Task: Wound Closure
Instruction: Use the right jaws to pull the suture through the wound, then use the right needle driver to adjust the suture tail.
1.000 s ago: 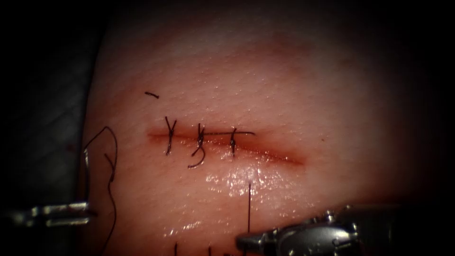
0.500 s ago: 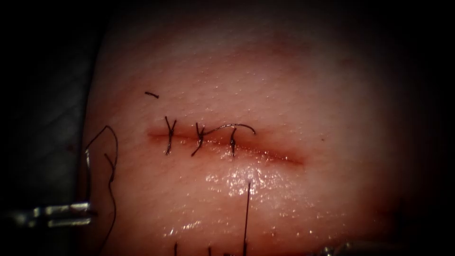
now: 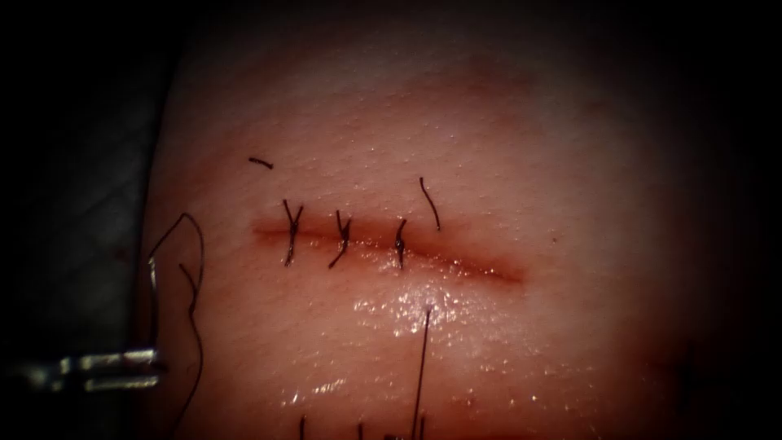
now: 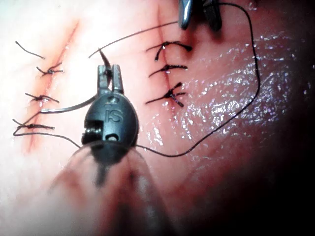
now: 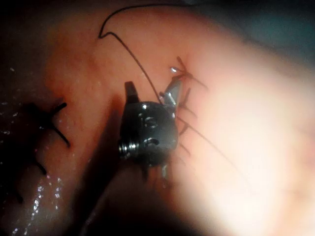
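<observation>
The tissue (image 3: 489, 122) lies with its cut (image 3: 456, 262) part-stitched. My left tool (image 3: 153, 367) is clenched on the needle (image 3: 150, 281) near one end, parked well left of the cut and out of the tissue, thread (image 3: 422, 367) slack. My right tool (image 5: 151, 91) gapes, holding nothing.

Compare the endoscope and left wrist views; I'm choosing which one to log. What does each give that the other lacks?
Endoscope view adds: the short loose bit of thread above the cut's left end. Left wrist view adds: the right tool, jaws open, holding nothing. Shared: the left tool, the needle against it, left of the cut and outside the tissue, grip unclear, and three stitches.
</observation>
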